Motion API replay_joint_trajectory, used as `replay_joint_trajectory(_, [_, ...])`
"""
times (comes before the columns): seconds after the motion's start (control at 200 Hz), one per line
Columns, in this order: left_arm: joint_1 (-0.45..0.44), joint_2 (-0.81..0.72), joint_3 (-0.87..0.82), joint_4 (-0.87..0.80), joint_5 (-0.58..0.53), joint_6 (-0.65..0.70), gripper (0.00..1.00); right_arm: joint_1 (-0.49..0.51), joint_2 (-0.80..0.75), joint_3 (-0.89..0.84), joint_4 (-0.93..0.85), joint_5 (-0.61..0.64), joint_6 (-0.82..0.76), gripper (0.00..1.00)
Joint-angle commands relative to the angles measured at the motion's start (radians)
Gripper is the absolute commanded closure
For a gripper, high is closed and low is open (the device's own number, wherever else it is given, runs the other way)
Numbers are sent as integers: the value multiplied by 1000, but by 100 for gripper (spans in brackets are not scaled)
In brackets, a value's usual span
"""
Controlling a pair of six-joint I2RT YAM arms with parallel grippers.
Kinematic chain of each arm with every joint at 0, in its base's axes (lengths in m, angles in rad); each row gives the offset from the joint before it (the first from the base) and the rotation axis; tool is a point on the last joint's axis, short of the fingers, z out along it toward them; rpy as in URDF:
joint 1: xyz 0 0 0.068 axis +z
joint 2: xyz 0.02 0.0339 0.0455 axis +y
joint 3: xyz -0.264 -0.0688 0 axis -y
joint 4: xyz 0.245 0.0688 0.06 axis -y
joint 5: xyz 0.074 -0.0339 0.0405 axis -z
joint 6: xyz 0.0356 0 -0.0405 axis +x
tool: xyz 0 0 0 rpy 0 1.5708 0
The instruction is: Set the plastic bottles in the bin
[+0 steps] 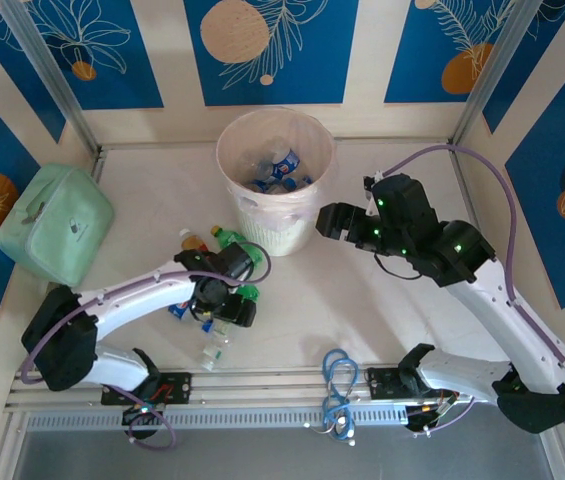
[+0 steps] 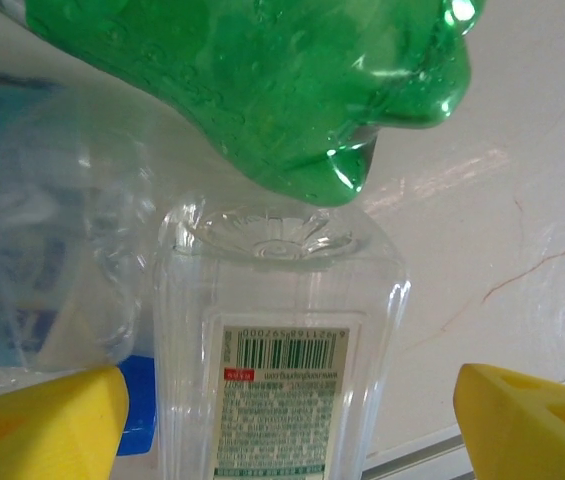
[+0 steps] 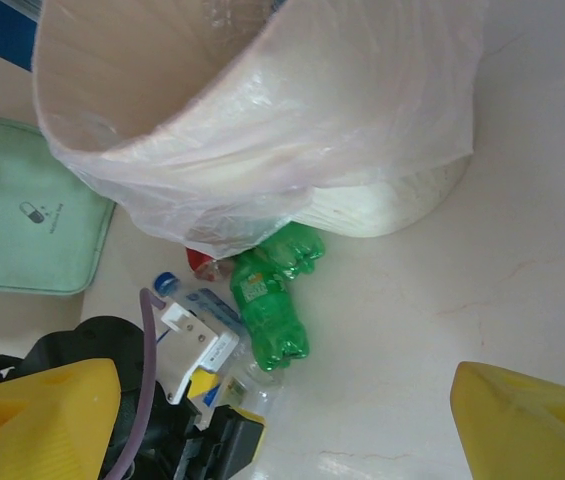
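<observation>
The cream-white bin [image 1: 275, 215] with a clear liner stands at the back centre, and several plastic bottles [image 1: 282, 170] lie inside it. More bottles lie on the table to its front left: green ones [image 3: 267, 300], a red-capped one [image 3: 202, 262] and clear ones. My left gripper [image 2: 287, 430] is open over a clear labelled bottle [image 2: 282, 360] that lies between its yellow fingers [image 2: 42, 425], with a gap on each side. A green bottle [image 2: 282, 90] lies just beyond. My right gripper [image 1: 325, 222] is open beside the bin's right wall, holding nothing.
A mint-green bag [image 1: 57, 225] rests against the left wall. A blue cable coil [image 1: 339, 385] lies at the near rail between the arm bases. The clear labelled bottle [image 1: 212, 348] lies near the front rail. Walls close in at the back and on both sides.
</observation>
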Motion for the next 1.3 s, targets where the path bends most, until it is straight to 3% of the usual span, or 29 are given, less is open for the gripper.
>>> replay_joint_trajectory(0.0, [-11, 32, 1, 14, -3, 20, 17, -4, -21, -31, 7, -14, 30, 14])
replay_joint_trajectory(0.27, [-23, 80, 20, 9, -37, 23, 20, -2, -39, -83, -1, -26, 54, 15])
replay_joint_trajectory(0.575, [-27, 90, 57, -6, -54, 18, 35, -4, -41, -65, -5, -23, 44, 20])
replay_joint_trajectory(1.085, [-21, -93, 180, -85, -38, -45, 44, -1, -47, -23, 19, -48, 20, 22])
replay_joint_trajectory(1.296, [34, -209, 302, -84, 77, -118, 44, -2, -71, -27, 86, -146, 8, 22])
